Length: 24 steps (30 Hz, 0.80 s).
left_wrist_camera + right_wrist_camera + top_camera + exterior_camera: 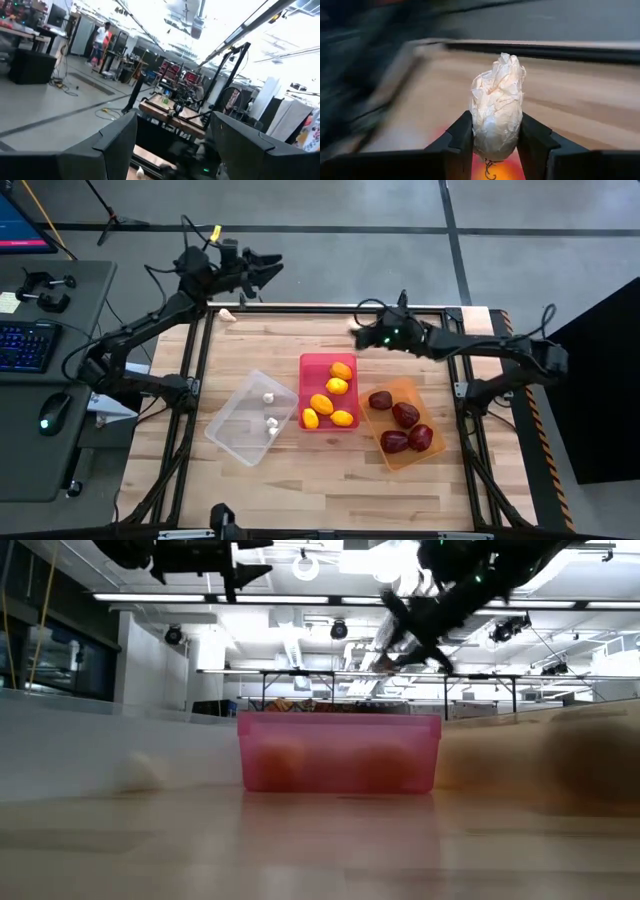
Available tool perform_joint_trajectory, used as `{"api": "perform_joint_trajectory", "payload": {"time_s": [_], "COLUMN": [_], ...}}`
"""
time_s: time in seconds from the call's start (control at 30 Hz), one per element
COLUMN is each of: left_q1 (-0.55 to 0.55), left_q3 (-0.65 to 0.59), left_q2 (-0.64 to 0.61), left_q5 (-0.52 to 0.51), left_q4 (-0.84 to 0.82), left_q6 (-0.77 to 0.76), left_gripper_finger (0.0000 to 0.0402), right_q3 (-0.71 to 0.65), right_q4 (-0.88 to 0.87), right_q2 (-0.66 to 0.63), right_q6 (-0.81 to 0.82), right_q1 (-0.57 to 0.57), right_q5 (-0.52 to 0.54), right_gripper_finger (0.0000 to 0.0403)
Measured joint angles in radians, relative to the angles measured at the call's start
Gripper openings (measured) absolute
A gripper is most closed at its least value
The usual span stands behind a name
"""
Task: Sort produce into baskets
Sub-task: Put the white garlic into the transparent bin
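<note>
My right gripper (362, 337) hangs over the table's far middle, beyond the red-pink bin (312, 362), shut on a whitish garlic bulb (497, 107). My left gripper (262, 268) is raised past the table's far left corner, open and holding nothing. The red-pink bin holds several yellow-orange lemons (337, 386). The orange bin (405, 462) holds several dark red round ones (405, 415). Three garlic bulbs (270, 410) lie in the clear bin (232, 430). One more garlic bulb (229, 315) lies on the table's far left. My right gripper pinches the garlic bulb by its two sides (476, 131) between its two fingers (535, 140). The fingers slant down, coming from the table's right. The bulb's rooted end sits back between the fingers and its papery end sticks out past them. It is lifted clear of the table.
The three bins sit side by side in the table's middle; bare wood lies near and far of them. A black frame rail (300, 307) runs along the far edge. A desk with a keyboard (25, 345) stands to the left. A person (102, 42) stands far off in the room.
</note>
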Motion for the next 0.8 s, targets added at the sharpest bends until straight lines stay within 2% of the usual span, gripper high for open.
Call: {"api": "perform_joint_trajectory", "payload": {"time_s": [0.07, 0.13, 0.33, 0.47, 0.53, 0.67, 0.8], "left_q1": [0.0, 0.0, 0.0, 0.0, 0.004, 0.019, 0.034], "left_q3": [0.0, 0.0, -0.001, -0.001, -0.001, -0.001, -0.001], "left_q2": [-0.003, -0.002, -0.002, -0.002, -0.002, -0.003, -0.002], "left_q5": [0.0, -0.003, -0.034, -0.07, -0.084, -0.086, -0.085], "left_q4": [-0.014, -0.038, -0.113, -0.075, -0.036, 0.017, 0.014], "left_q6": [0.0, -0.005, -0.028, -0.099, -0.119, -0.122, -0.167], "left_gripper_finger": [0.0241, 0.0241, 0.0241, 0.0241, 0.0241, 0.0241, 0.0241], "right_q3": [0.003, 0.03, 0.208, 0.375, 0.458, 0.592, 0.707], "right_q4": [0.148, 0.2, 0.197, 0.187, 0.18, 0.157, 0.073], "right_q2": [0.036, 0.088, 0.307, 0.472, 0.545, 0.649, 0.734], "right_q6": [-0.088, -0.146, -0.29, -0.417, -0.462, -0.506, -0.578], "right_q1": [0.044, 0.087, 0.161, 0.189, 0.191, 0.18, 0.188], "right_q5": [-0.122, -0.196, -0.318, -0.346, -0.417, -0.627, -0.757], "right_gripper_finger": [0.0103, 0.0103, 0.0103, 0.0109, 0.0119, 0.0145, 0.0167]}}
